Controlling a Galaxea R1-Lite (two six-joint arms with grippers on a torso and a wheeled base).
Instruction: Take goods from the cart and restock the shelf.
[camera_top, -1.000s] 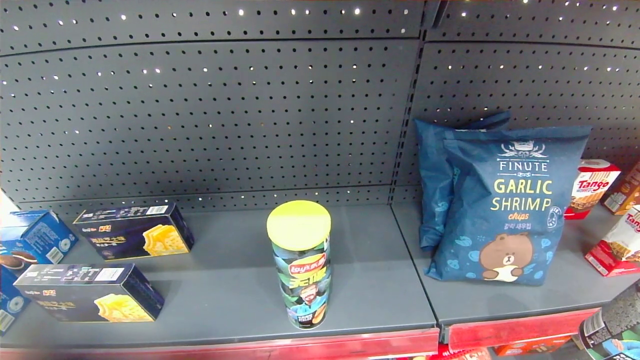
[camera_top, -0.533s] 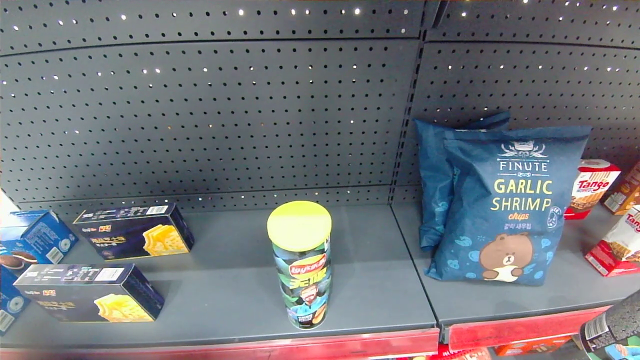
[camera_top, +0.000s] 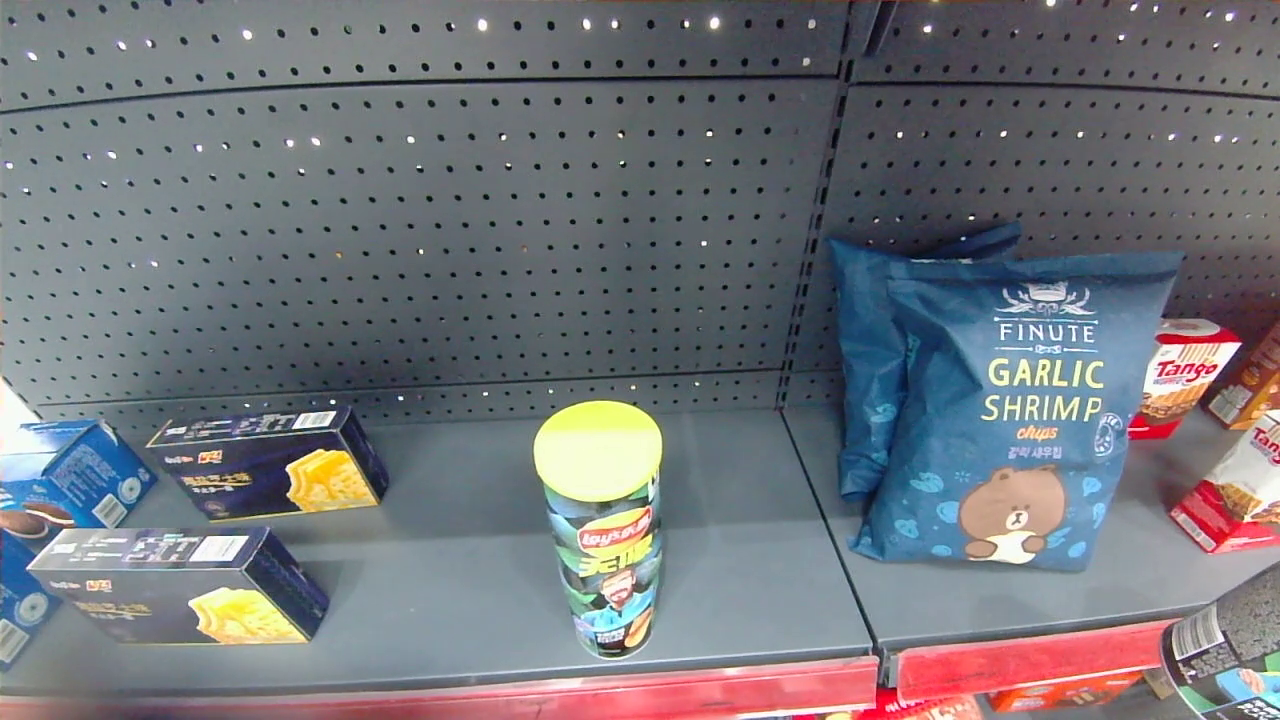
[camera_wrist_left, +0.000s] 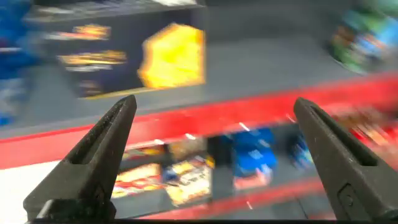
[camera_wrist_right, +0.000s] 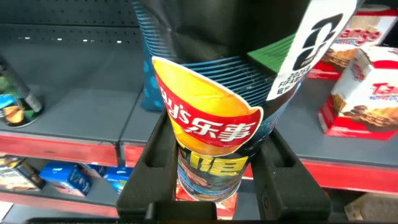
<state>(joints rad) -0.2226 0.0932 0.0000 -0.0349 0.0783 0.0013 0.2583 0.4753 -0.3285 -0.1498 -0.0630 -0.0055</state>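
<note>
Two fingers of the right gripper clamp a chip can, held in front of the shelf and its red edge. Beyond it stand blue chip bags, and farther to its left a second can stands upright. The left gripper hangs spread apart, with a dark box ahead of it.

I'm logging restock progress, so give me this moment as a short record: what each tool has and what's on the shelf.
right tool: shut on a chip can, low by the shelf's right front
left tool: open, empty
shelf: standing can upright near the middle
right of it: blue chip bags leaning on the back panel
left of it: two dark boxes lying flat
</note>
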